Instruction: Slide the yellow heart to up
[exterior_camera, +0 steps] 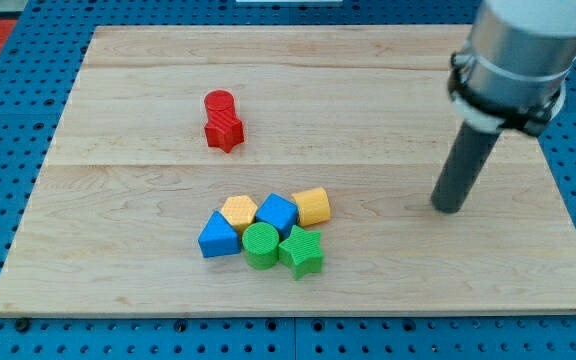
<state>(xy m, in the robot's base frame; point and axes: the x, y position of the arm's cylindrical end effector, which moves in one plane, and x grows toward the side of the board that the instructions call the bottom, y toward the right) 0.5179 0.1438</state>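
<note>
Two yellow blocks lie in a tight cluster at the board's lower middle. The right one point(311, 206) may be the heart; the left one point(239, 211) looks many-sided, and I cannot tell their shapes for certain. My tip point(449, 207) rests on the board at the view's right, well apart from the cluster and roughly level with the right yellow block. It touches no block.
The cluster also holds a blue triangle point(218, 236), a blue cube point(276, 213), a green cylinder point(261, 245) and a green star point(301, 250). Two red blocks point(224, 120) touch each other at the upper left. The wooden board point(118, 300) sits on a blue pegboard.
</note>
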